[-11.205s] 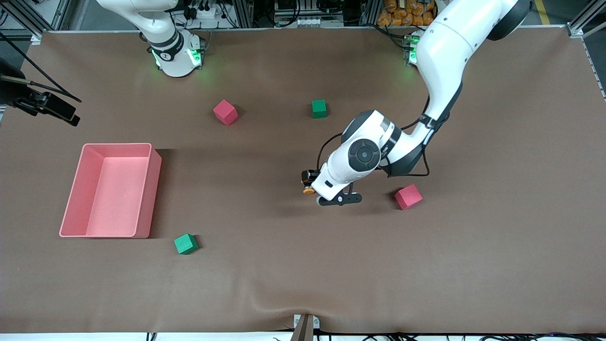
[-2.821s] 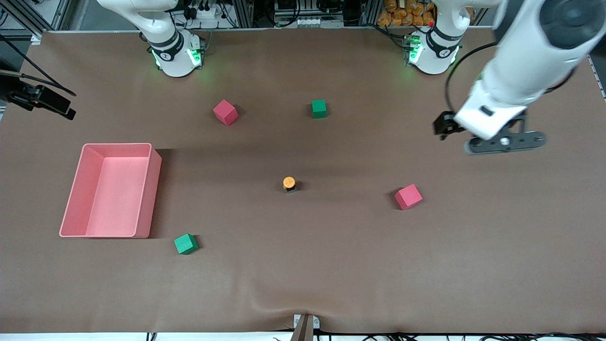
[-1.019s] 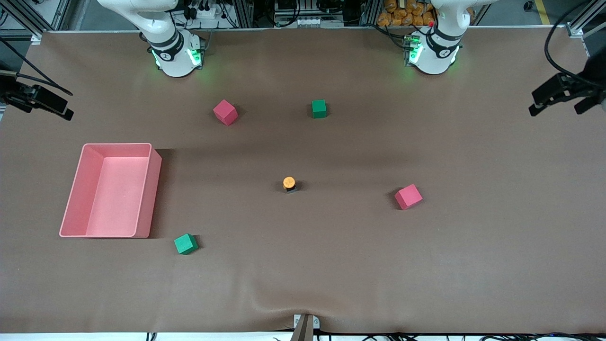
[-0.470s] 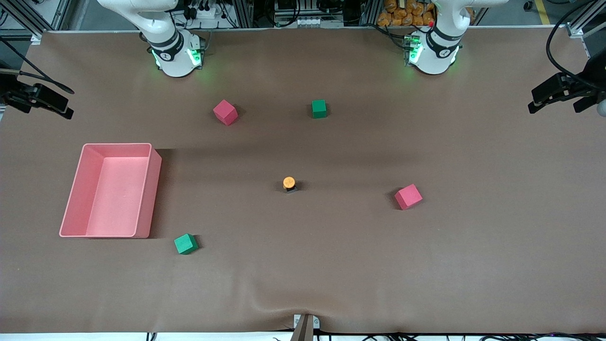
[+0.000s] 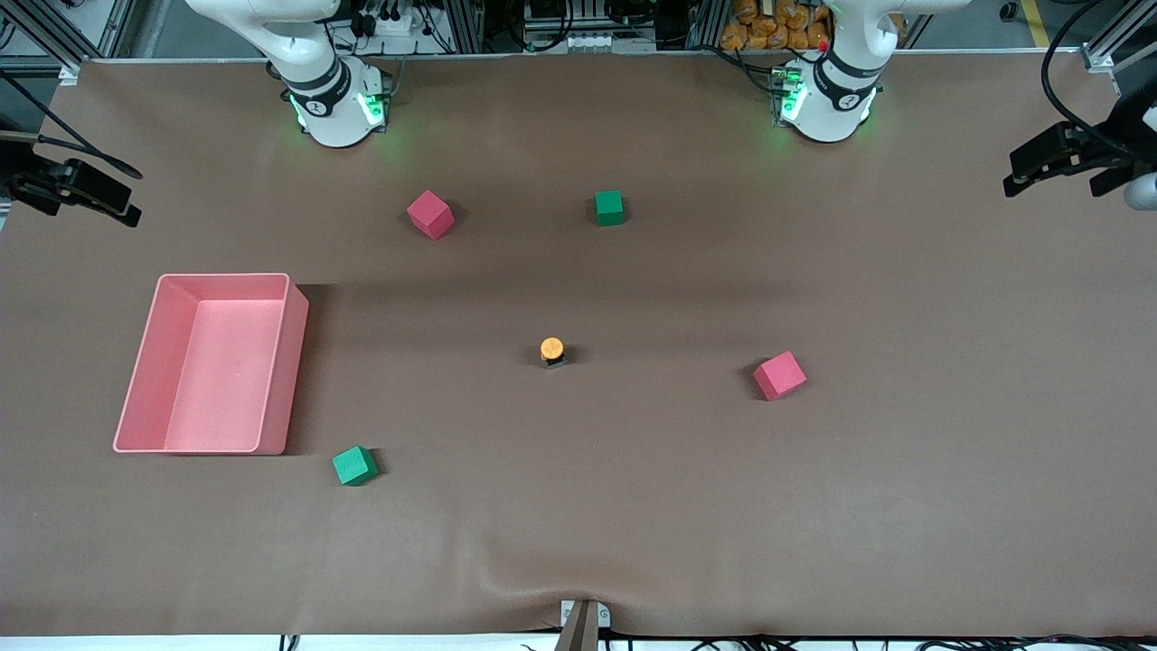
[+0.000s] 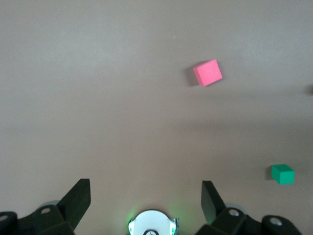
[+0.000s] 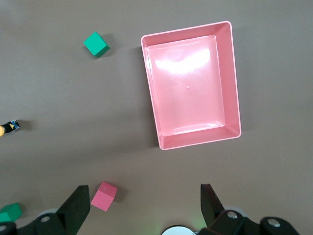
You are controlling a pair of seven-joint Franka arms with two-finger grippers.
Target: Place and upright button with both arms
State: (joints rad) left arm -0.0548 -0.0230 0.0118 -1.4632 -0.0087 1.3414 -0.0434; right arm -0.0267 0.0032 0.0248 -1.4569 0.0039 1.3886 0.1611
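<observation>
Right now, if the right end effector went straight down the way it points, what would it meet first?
Probably bare table. The open right end effector points down beside the pink bin, with the pink cube just off its line.

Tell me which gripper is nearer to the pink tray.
Right. The right gripper hangs open above the table edge beside the tray; the left gripper hangs open at the table's left-arm end.

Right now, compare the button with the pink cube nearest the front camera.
The button has a round orange cap on a black body; the pink cube is a one-coloured block. The button is smaller. The cube sits toward the left arm's end, the button mid-table. Both rest free on the brown table.
</observation>
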